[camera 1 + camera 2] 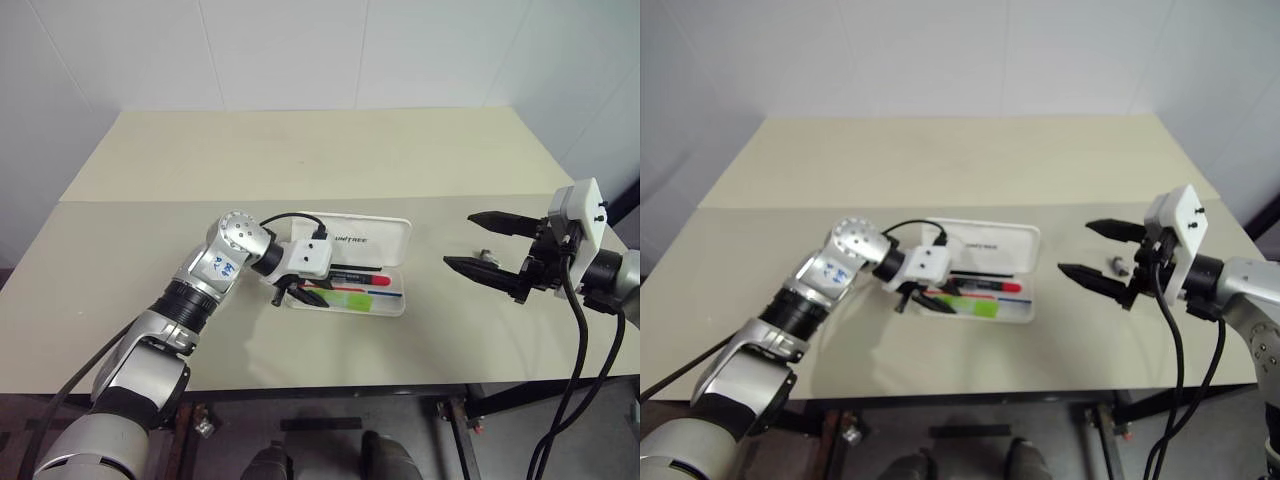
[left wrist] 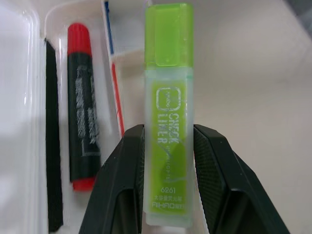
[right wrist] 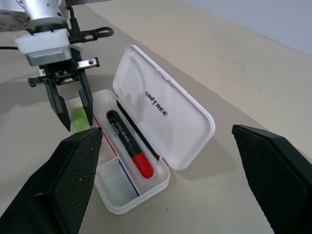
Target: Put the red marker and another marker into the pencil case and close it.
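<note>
One pencil case (image 1: 372,240) sits open on the desk (image 1: 300,160), one red marker (image 3: 127,142) inside; left claw (image 2: 168,161) pinches the one green marker (image 2: 168,97), right claw (image 1: 488,250) spread wide.

Red marker (image 3: 129,143) inside open pencil case (image 3: 165,113)

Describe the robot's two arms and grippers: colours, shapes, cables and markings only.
The left arm is silver-grey metal with black ribbed joints and a round silver elbow housing carrying a white sticker with blue handwriting. A black cable loops over its white wrist block. The left gripper has two black pointed fingers. The right gripper has long black textured fingers on a white box with small screws; black cables hang beneath.
</note>
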Action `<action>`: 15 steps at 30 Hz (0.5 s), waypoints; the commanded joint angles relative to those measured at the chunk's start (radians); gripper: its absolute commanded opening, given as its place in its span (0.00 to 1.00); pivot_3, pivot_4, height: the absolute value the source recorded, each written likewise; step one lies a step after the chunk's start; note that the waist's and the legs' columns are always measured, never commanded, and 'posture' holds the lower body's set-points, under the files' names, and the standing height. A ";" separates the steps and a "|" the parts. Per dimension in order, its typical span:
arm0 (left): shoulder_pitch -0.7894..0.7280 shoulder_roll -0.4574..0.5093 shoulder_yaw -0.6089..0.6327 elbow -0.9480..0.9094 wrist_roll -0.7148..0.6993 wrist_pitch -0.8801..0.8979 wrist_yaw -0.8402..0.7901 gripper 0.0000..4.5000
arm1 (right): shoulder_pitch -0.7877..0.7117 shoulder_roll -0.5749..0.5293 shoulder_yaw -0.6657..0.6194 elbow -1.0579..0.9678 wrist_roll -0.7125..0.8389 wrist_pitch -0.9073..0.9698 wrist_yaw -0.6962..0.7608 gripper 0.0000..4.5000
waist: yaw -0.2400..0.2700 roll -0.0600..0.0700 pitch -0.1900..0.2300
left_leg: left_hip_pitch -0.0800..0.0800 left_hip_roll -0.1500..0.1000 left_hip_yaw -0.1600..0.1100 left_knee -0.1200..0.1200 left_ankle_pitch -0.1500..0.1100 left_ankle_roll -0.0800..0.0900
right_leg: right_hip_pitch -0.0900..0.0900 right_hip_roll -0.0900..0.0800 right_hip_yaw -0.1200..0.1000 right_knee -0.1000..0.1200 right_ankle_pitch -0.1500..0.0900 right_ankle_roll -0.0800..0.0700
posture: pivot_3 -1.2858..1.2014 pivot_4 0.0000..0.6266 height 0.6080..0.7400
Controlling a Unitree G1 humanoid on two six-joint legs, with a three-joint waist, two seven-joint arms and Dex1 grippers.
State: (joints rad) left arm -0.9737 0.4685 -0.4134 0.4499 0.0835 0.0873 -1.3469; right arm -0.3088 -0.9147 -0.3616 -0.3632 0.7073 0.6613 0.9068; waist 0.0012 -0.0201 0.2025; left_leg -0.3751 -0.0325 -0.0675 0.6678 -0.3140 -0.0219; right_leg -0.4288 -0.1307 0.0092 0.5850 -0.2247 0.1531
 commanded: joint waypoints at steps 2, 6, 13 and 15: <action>-0.035 -0.012 0.005 0.039 0.021 -0.027 0.026 0.24 | 0.003 0.002 -0.041 -0.047 0.033 -0.002 -0.023 1.00 | 0.001 0.000 0.000 | 0.000 0.000 0.000 0.000 0.000 0.000 | 0.000 0.000 0.000 0.000 0.000 0.000 | 0.52 0.24 1.00; -0.048 -0.019 0.008 0.061 0.028 -0.037 0.029 0.24 | 0.006 0.001 -0.038 -0.051 0.043 -0.002 -0.035 1.00 | 0.002 0.000 0.000 | 0.000 0.000 0.000 0.001 0.000 0.001 | 0.001 0.000 0.000 0.000 0.000 0.000 | 0.52 0.24 1.00; -0.072 -0.032 0.017 0.084 0.042 -0.023 0.060 0.24 | 0.006 0.002 -0.034 -0.051 0.052 -0.005 -0.044 1.00 | 0.003 0.000 0.000 | 0.000 -0.001 -0.001 0.001 0.002 0.002 | 0.001 0.000 0.000 0.002 0.001 0.000 | 0.52 0.24 1.00; -0.083 -0.040 0.029 0.083 0.033 -0.001 0.069 0.24 | 0.005 0.004 -0.031 -0.051 0.054 -0.006 -0.045 1.00 | 0.003 0.000 0.000 | 0.000 -0.001 -0.001 0.001 0.002 0.002 | 0.001 0.000 0.000 0.001 0.001 0.000 | 0.52 0.24 1.00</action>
State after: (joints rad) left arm -1.0172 0.4344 -0.4110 0.5272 0.1135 0.0720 -1.3108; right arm -0.3001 -0.9141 -0.3615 -0.3866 0.7384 0.6615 0.8672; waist 0.0044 -0.0201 0.2025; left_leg -0.3747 -0.0333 -0.0688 0.6688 -0.3121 -0.0203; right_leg -0.4278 -0.1309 0.0095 0.5866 -0.2238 0.1531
